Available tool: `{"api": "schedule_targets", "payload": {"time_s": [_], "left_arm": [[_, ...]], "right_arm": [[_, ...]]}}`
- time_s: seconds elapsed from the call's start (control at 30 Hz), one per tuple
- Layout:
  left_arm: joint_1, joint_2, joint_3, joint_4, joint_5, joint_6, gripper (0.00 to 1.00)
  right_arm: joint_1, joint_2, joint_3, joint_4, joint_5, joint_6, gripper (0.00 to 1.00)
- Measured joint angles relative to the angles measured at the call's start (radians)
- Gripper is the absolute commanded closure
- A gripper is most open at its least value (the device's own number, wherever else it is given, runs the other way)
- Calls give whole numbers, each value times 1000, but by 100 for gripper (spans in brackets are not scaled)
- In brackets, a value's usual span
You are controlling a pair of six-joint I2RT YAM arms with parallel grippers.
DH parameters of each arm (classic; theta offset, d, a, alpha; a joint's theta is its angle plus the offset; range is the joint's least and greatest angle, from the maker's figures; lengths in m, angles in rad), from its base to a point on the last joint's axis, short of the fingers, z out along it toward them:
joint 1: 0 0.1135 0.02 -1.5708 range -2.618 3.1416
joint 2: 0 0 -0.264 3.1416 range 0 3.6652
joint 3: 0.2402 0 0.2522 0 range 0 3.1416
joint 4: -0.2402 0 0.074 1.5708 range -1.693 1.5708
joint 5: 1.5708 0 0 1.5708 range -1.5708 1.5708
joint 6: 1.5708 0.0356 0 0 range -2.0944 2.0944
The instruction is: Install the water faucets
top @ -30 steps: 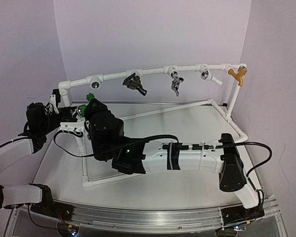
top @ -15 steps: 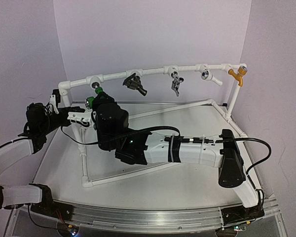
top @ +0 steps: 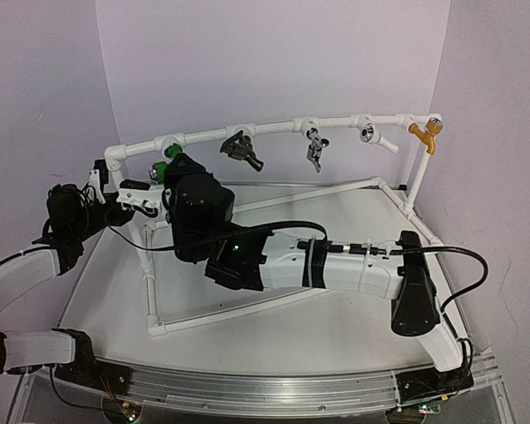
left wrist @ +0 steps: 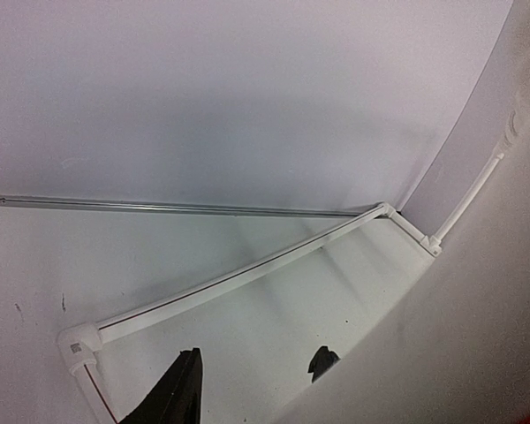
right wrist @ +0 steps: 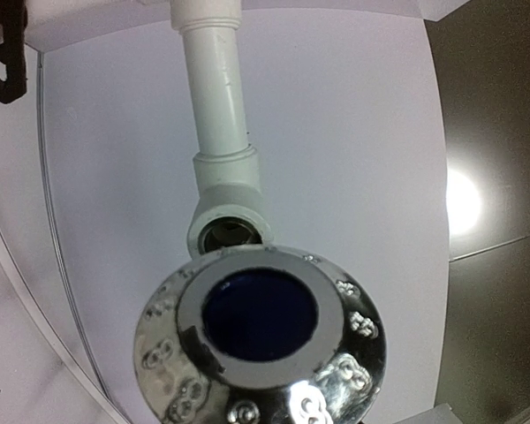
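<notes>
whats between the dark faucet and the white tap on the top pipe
A small silver faucet, hanging from the pipe; the top external view shows it.

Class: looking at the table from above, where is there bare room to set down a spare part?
Two patches of table: one bordered by the far floor pipe and the right arm; one between that arm and the near rail. Crowded: the left corner, where the right pincer holds the green faucet beside the left arm.

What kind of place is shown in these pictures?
Probably a robot test booth: a white pipe frame carrying small taps, plain lilac walls around it, and two arms mounted on a metal rail.
</notes>
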Motion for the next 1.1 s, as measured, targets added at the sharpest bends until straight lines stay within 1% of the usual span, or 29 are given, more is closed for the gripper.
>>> {"api": "schedule_targets", "payload": {"time_s": [0.3, 0.63, 1.1], "left_arm": [[-1, 0, 0, 0, 0, 0, 100], [-3, 0, 0, 0, -3, 0, 100], [-6, 0, 0, 1, -8, 0, 100]], "right_arm": [[0, 0, 20, -1, -10, 7, 100], [0, 0, 13, -55, -15, 82, 100], [-15, 1, 12, -98, -35, 125, 100]]}}
